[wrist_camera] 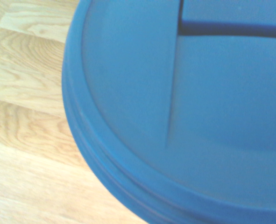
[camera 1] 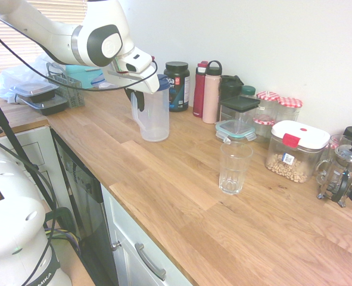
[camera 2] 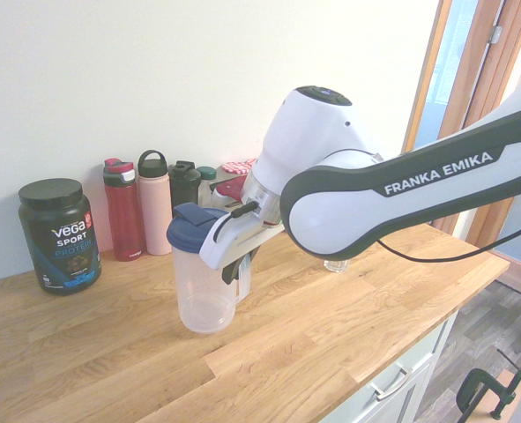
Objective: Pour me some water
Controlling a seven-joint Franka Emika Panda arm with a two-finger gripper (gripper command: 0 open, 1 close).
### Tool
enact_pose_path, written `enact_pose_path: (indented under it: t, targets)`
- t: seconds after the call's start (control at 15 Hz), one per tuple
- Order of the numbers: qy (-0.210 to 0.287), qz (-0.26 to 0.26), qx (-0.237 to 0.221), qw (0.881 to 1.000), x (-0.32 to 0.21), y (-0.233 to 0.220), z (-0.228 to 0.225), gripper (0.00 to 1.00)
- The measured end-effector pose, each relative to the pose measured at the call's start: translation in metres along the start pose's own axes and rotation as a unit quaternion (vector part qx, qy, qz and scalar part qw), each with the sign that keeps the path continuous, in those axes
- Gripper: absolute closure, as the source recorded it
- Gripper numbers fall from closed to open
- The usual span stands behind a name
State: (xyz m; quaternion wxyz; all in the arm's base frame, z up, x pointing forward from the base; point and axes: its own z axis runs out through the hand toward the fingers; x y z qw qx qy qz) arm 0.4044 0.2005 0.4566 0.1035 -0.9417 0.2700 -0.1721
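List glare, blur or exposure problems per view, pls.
First exterior: washed out, blinds near white at the upper left, rest fairly sharp. Second exterior: pale, slightly hazy, label on the black tub still readable. Wrist: soft focus on the blue lid, wood brightest toward the lower left.

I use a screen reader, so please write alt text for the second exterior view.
A white robot arm's gripper is closed at the handle side of a clear pitcher with a blue lid, on a wooden counter; bottles and a black protein tub stand behind.
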Motion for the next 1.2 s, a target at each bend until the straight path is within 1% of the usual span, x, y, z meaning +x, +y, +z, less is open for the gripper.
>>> enact_pose_path:
  t: [0.33,0.67,0.8,1.07,1.13,1.2]
  targets:
    - [-0.006,-0.004,-0.008,1.000,0.002,-0.005,0.011,0.00]
    - [-0.003,-0.011,-0.006,1.000,-0.001,-0.006,0.005,0.00]
    - [-0.005,-0.017,-0.014,1.000,-0.004,0.000,-0.005,0.00]
    - [-0.033,-0.060,-0.066,0.995,-0.035,0.028,-0.038,0.00]
    - [-0.043,-0.063,-0.081,0.994,-0.041,0.038,-0.050,0.00]
    - [-0.049,-0.057,-0.095,0.993,-0.042,0.050,-0.063,0.00]
